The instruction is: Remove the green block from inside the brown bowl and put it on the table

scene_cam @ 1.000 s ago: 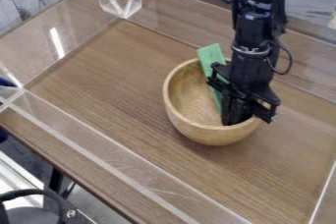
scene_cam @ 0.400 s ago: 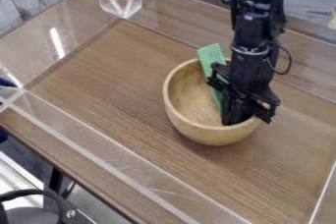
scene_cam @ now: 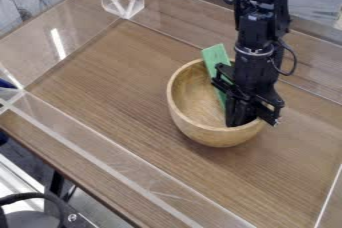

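Note:
The brown bowl point(scene_cam: 201, 112) sits right of centre on the table point(scene_cam: 107, 82). The green block point(scene_cam: 214, 58) leans inside it, its upper end sticking out over the far rim, the rest hidden behind the arm. My black gripper point(scene_cam: 239, 115) points steeply down into the bowl's right side. Its fingers are shut, and they appear to pinch the green block's lower part, though the contact itself is hidden by the fingers.
Low clear acrylic walls point(scene_cam: 80, 137) border the tabletop. A clear angled bracket point(scene_cam: 123, 2) stands at the far left corner. Open wood surface lies left of and in front of the bowl.

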